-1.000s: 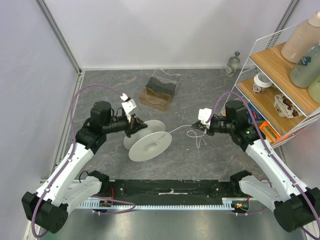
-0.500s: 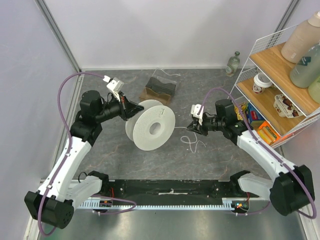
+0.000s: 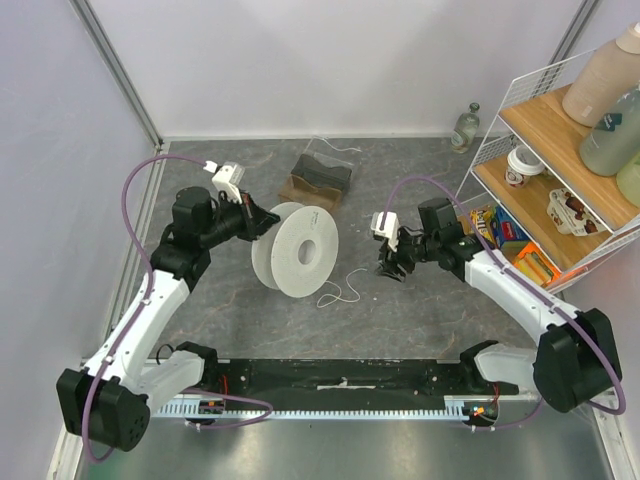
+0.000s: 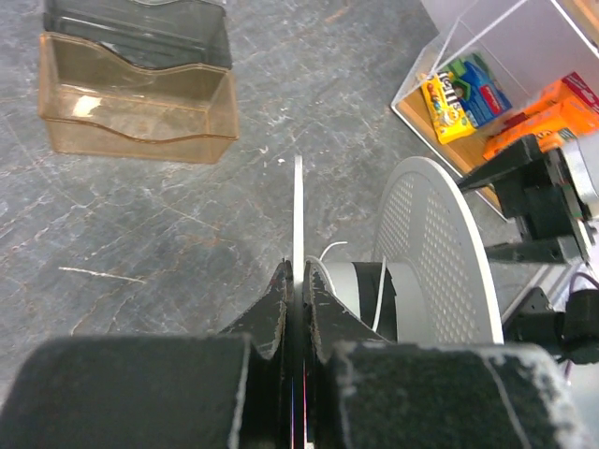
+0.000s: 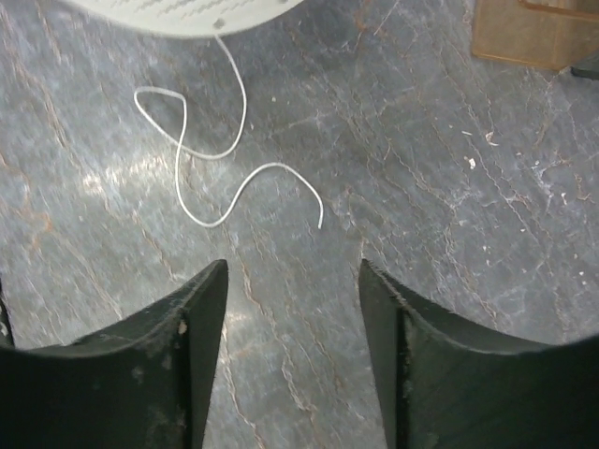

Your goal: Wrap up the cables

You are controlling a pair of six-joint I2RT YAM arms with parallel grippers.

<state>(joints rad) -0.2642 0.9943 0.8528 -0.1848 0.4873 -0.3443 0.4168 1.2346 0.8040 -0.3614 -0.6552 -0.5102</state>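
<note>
Grey marbled tabletop (image 3: pixel 420 320) carries the cable (image 3: pixel 340 294), its loose curled end lying near the middle and running up to the white spool (image 3: pixel 300 250). Just beside it the right tool (image 3: pixel 392 268) hangs wide and empty. Beyond, the left tool (image 3: pixel 262 222) pinches the spool's left flange, the spool upright on edge

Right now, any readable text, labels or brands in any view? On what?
"m&m": yellow candy pack, wire shelf, only partly legible.
Blue-green box, orange packs: print too blurred.
Shelf bottle, small jar: labels too small to read.
White spool, cable: no text.
</note>
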